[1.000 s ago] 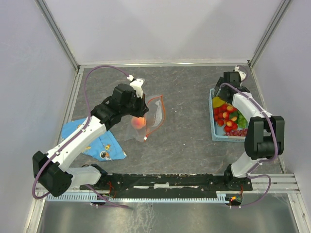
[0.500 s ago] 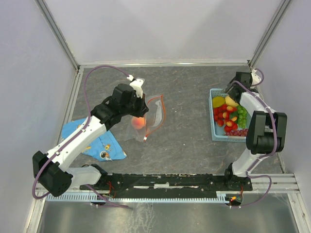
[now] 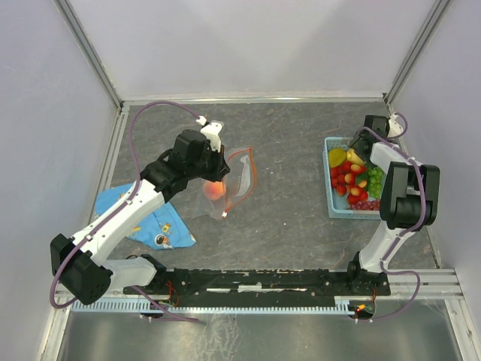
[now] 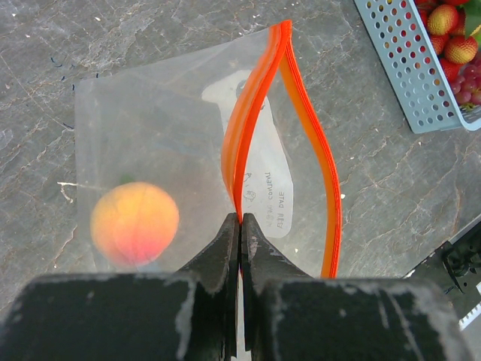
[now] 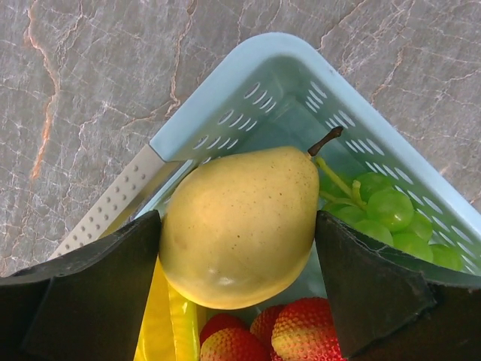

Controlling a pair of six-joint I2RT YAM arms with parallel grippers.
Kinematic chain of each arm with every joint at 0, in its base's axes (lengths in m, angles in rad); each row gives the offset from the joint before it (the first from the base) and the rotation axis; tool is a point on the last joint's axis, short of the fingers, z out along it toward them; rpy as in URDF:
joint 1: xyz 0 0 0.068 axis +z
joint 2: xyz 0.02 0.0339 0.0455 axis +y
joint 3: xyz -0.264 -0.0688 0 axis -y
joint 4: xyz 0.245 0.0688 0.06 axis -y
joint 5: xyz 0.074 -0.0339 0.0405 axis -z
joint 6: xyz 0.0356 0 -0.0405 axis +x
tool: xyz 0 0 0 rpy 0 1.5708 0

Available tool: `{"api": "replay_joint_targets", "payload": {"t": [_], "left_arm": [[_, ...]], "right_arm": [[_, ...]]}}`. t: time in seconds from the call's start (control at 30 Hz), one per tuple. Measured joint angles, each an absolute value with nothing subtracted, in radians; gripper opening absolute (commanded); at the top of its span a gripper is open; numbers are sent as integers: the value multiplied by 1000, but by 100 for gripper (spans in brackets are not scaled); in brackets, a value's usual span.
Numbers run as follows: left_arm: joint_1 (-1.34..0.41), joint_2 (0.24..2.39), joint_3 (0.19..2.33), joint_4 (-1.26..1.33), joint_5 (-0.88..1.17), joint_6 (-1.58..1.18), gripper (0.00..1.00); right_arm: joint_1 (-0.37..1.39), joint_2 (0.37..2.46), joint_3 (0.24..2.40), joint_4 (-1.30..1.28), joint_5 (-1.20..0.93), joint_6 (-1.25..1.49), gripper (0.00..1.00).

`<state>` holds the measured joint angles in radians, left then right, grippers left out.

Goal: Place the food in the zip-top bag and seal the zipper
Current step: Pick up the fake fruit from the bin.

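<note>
Left fingers (image 4: 218, 259) pinched together; right fingers (image 5: 90, 301) spread wide apart.

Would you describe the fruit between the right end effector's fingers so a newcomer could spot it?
Find the light-blue basket on the right of the table. At its far end, between the fingers of the right end effector, lies a pear. It alone is pale yellow, speckled, with a brown stem, unlike the green grapes and red strawberries.
</note>
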<state>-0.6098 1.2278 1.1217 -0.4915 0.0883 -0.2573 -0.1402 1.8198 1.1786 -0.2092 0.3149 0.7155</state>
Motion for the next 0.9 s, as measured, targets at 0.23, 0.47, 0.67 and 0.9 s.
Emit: {"api": "replay_joint_targets", "payload": {"t": [0.23,0.47,0.67,0.9], "left_arm": [[-610,1228,1121,-492,88,-257,3],[-610,1228,1121,-492,88,-258,3],[-610,1228,1121,-492,89,-260,3],[-610,1228,1121,-492,89,-264,3]], "right_arm": [[-154,1841,1177,-177,285,714,91],[-160,1867,1161,-172,240,707,78],[-165,1841,1137,-169,226,687,65],[-166,1749,1099,-208,213,643,65]]}}
